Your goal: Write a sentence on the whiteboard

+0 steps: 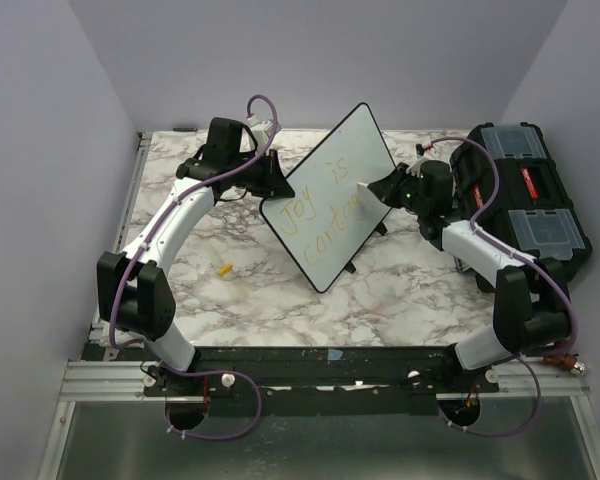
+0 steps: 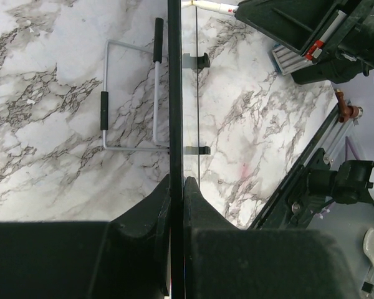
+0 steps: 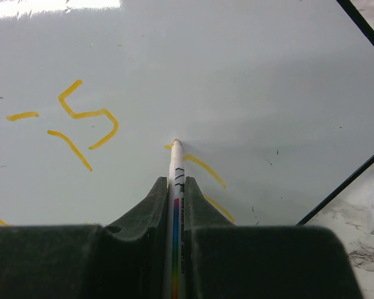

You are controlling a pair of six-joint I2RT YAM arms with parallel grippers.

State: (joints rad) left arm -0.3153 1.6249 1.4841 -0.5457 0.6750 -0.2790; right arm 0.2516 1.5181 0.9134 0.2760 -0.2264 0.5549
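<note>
Top external: the whiteboard [image 1: 352, 150] stands tilted in the middle of the marble table [image 1: 240, 300], with the left gripper [image 1: 275, 183] on its left rim and the right gripper [image 1: 388, 188] at its face holding a marker [image 1: 365, 193]. The sentence [image 1: 325, 215] reads "Joy is" on top, with a second line starting "conta" that runs under the marker. I'd say it's mostly done and only the end of that last word is left. A black toolbox [image 1: 525, 195] sits right behind the right arm, so there's not much room to swing back there. The near side of the table looks roomier, with just a small yellow cap [image 1: 224, 268] lying on it.

Left wrist: the board is seen edge-on here and the claw is clenched tight on its black rim. A wire stand [image 2: 131, 99] lies on the marble just beside it.

Right wrist: the fingers are clamped on the marker with its tip touching the white surface over a yellow stroke. The rim cuts across on the right, with some blank board between it and the tip.
</note>
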